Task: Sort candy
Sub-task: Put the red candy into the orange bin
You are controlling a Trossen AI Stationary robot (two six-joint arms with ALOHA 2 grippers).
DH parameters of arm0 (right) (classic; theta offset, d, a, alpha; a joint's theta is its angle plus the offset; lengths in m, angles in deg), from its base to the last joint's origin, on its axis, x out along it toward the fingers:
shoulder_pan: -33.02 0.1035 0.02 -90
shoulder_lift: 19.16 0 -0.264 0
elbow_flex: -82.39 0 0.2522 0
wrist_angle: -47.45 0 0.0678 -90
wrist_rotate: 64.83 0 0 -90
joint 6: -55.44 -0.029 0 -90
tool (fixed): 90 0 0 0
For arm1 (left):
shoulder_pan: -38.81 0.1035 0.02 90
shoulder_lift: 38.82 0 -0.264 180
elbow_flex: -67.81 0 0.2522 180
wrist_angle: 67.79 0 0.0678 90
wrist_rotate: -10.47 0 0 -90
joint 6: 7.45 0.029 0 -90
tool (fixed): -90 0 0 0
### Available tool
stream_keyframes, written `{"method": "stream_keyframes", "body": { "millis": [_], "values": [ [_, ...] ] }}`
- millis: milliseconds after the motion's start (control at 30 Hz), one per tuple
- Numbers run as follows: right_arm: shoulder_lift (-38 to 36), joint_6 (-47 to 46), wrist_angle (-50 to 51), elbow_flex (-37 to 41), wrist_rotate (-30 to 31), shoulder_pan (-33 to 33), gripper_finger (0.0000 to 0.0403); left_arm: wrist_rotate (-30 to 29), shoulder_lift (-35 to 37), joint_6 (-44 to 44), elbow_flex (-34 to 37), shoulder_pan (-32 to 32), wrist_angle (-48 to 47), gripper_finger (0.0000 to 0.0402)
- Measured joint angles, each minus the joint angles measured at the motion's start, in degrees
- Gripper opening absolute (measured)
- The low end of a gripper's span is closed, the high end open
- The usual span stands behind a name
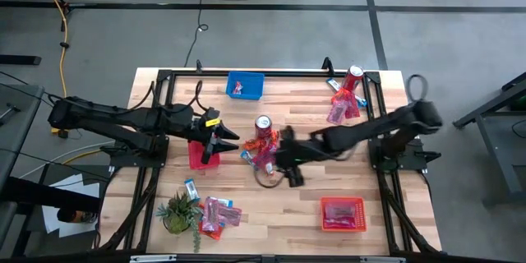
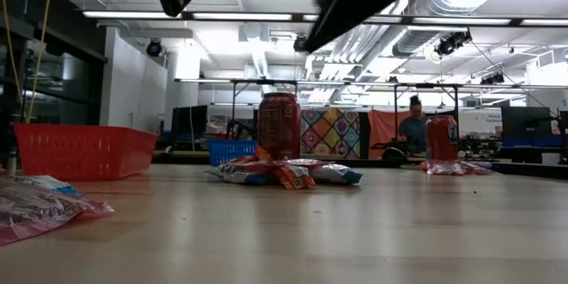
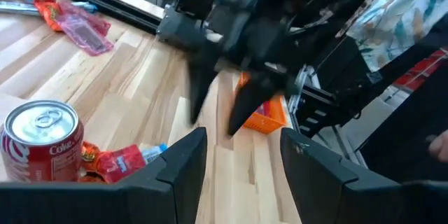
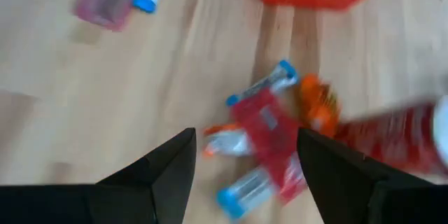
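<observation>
A small heap of candy (image 1: 261,153) in orange, pink-red and blue-and-white wrappers lies mid-table beside a red drink can (image 1: 263,125). More candy (image 1: 216,214) lies by the far-right can (image 1: 341,108) and near the plant. My right gripper (image 1: 285,167) hovers open just above the near side of the heap (image 4: 264,138), its fingers slanting down, nothing between them. My left gripper (image 1: 223,141) is open and holds nothing, raised beside the red basket (image 1: 202,156) at the left. In the left wrist view the right gripper (image 3: 222,105) shows blurred past my own fingers.
A blue basket (image 1: 245,85) stands at the far middle and an orange-red basket (image 1: 343,214) near the front right. A second can (image 1: 353,77) stands far right, and a small green plant (image 1: 176,212) near left. Black frame rails run along the table's edges.
</observation>
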Motion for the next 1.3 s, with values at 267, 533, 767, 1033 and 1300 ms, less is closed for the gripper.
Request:
{"method": "stream_keyframes", "body": {
  "millis": [267,533,767,1033,1300],
  "values": [
    [18.2,20.2,6.0,-12.8,1.4,-4.6,0.0243,0.0,2.5,-0.1,0.0,0.0,1.1,0.0170],
    [26.8,25.4,13.2,-19.8,-0.4,-6.8,0.0241,-3.3,7.6,0.2,0.0,0.0,4.2,0.0170],
    [27.4,25.0,14.2,-20.0,-1.4,-7.3,0.0186,-6.1,10.8,1.9,0.0,0.0,4.0,0.0170],
    [27.4,24.8,15.4,-20.0,-3.5,-7.3,0.0052,-6.6,11.3,2.9,0.0,0.0,3.9,0.0170],
    [24.2,21.5,17.3,-20.7,-3.7,-7.3,0.0008,-6.6,11.6,3.1,0.0,0.0,3.8,0.0170]
  ]
}}
